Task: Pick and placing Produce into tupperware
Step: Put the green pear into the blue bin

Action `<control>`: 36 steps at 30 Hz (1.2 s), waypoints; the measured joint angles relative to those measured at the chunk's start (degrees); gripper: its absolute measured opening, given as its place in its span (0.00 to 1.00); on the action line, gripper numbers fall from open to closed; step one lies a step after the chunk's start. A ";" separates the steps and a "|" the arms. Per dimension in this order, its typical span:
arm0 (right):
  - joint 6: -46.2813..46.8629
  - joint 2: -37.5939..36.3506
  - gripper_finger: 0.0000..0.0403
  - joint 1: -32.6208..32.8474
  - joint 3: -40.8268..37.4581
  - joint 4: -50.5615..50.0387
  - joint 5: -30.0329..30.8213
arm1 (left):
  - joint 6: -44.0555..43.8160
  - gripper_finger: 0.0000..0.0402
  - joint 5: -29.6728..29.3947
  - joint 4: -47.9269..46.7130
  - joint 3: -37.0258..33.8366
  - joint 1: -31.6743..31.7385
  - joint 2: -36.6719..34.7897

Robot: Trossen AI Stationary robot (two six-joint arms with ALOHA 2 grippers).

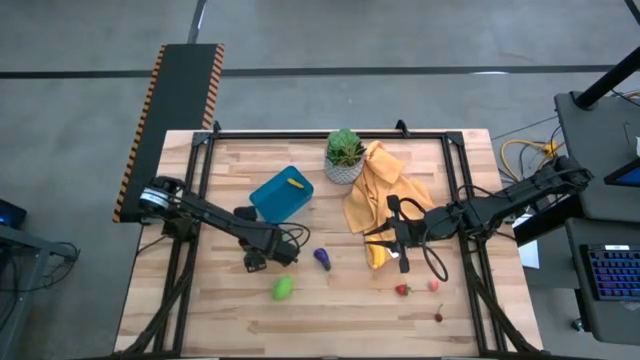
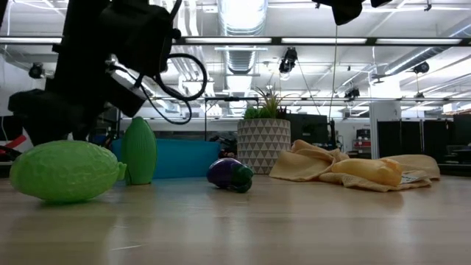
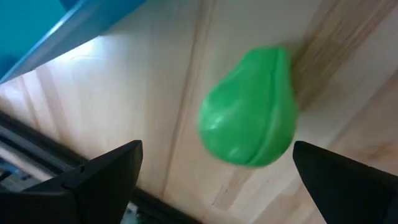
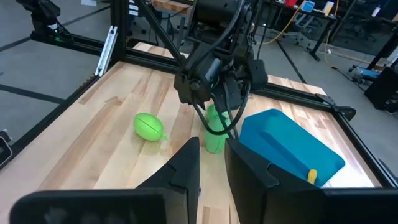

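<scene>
The pear (image 3: pixel 252 109), a green toy standing upright on the table (image 1: pixel 330 310) with its narrow end up, sits right under the left gripper (image 1: pixel 254 263), whose fingers (image 3: pixel 102 177) are spread wide on either side of it and not touching. In the low view it stands tall just in front of the blue tub (image 1: pixel 281 194). The tub lies tilted with a small yellow piece (image 1: pixel 295 183) inside. Near the pear, toward the front edge, a green lime (image 1: pixel 283 288) lies on its side, long axis roughly across the table. The eggplant (image 1: pixel 322 259) lies further toward the middle, its green cap facing the front edge. Small red pieces (image 1: pixel 402 290) are scattered toward the right. The right gripper (image 1: pixel 400 255) hovers near the yellow cloth (image 1: pixel 375 185), fingers nearly together and holding nothing. A potted plant (image 1: pixel 344 157) stands at the back.
</scene>
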 joint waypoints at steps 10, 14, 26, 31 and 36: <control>-0.26 0.00 0.17 -0.02 0.00 0.00 0.00 | 1.68 1.00 -0.69 3.28 -0.87 -0.09 0.00; -0.31 0.01 0.17 -0.01 0.00 0.02 0.00 | 3.39 1.00 -1.22 5.08 -1.31 -0.09 0.00; -0.44 0.00 0.17 -0.02 0.00 0.02 0.00 | 6.46 1.00 -1.08 5.69 -2.73 -0.09 0.00; -0.46 0.00 0.17 -0.02 0.00 0.04 0.00 | 7.79 1.00 -1.50 7.29 -4.61 -0.09 -0.02; -0.51 0.02 0.17 -0.02 0.00 0.08 0.00 | 8.01 0.98 -1.50 7.93 -5.01 0.02 -0.22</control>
